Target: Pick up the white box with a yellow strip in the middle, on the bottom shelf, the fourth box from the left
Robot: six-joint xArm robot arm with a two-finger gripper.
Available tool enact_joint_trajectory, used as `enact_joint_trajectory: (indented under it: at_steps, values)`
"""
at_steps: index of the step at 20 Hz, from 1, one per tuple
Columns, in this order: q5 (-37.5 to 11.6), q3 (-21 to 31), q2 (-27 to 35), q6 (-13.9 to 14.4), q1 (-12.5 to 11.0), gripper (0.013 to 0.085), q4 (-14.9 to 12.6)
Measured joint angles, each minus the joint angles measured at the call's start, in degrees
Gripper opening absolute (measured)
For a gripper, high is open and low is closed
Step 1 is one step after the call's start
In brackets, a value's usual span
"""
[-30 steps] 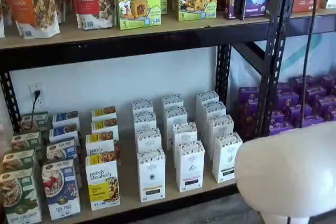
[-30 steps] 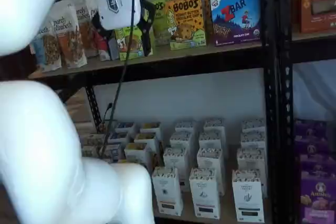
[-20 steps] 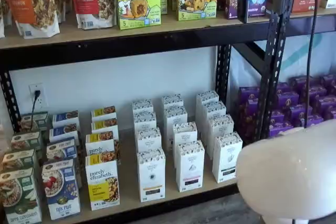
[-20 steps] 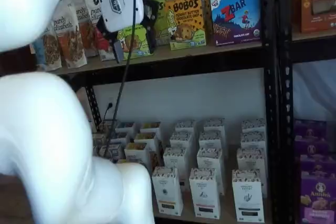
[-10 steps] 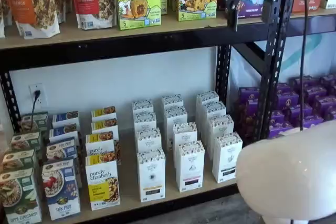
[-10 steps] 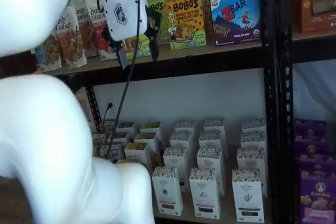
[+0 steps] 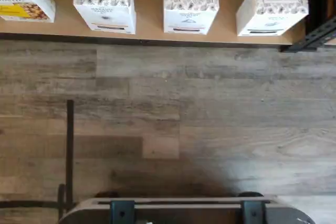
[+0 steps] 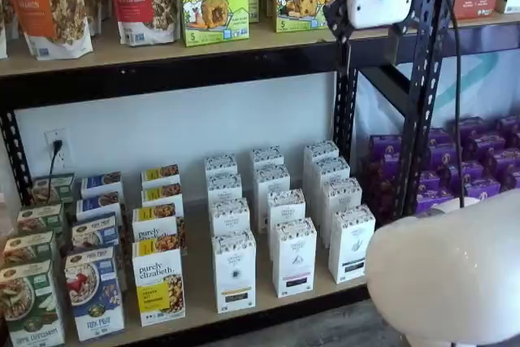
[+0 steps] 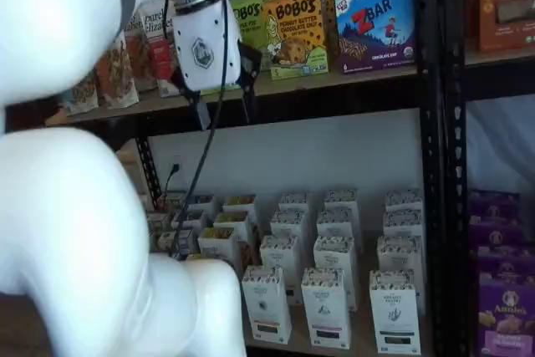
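Carton, white, tall and narrow: the white box stands upright at the front of its column on the bottom shelf, just behind the black front rail, with a black-speckled top band, a thin yellow strip low on its front and a small dark label below. To one side stands the purely elizabeth box with its yellow panel; to the other, a like white carton, apart by a narrow gap. More like cartons stand in file behind it. Handling, by judgement: thin paperboard, likely light, fairly stiff at the edges but liable to dent on its broad faces; the smooth print may slip under a weak hold. Best hold, by judgement: across the two narrow side walls, at or above the yellow strip, fingers entering the gaps either side without nudging the neighbours. The wrist view shows the front row of cartons from above, the white box among them, and wood-grain floor below the rail. Arm: white links fill the near foreground in both shelf views. The pincer hangs high, level with the upper board and well above the bottom shelf, its white body pointing downward. Its two black fingers stand plainly apart, nothing between them. The descent to the bottom shelf is not yet made.
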Motion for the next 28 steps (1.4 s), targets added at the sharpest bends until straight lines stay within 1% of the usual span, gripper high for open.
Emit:
enact_joint_trajectory:
  at_steps: [4, 7, 9, 14, 17, 24, 28]
  values:
    - [-4.2, 3.8, -0.5, 0.5, 0.2, 0.0850, 1.3]
    - [-8.0, 7.3, -1.1, 0.2, 0.0, 0.0850, 3.7]
    - [-10.1, 9.5, -0.7, 1.2, 1.0, 0.0850, 3.8]
    - [-16.1, 14.5, -0.1, 1.9, 2.2, 0.0850, 5.8]
    - [-19.2, 16.6, 1.1, 2.8, 3.4, 0.0850, 5.8]
    - [-24.9, 19.7, 4.7, 5.6, 5.9, 0.0850, 4.0]
    - [-28.6, 21.1, 7.4, 6.4, 6.8, 0.0850, 4.0]
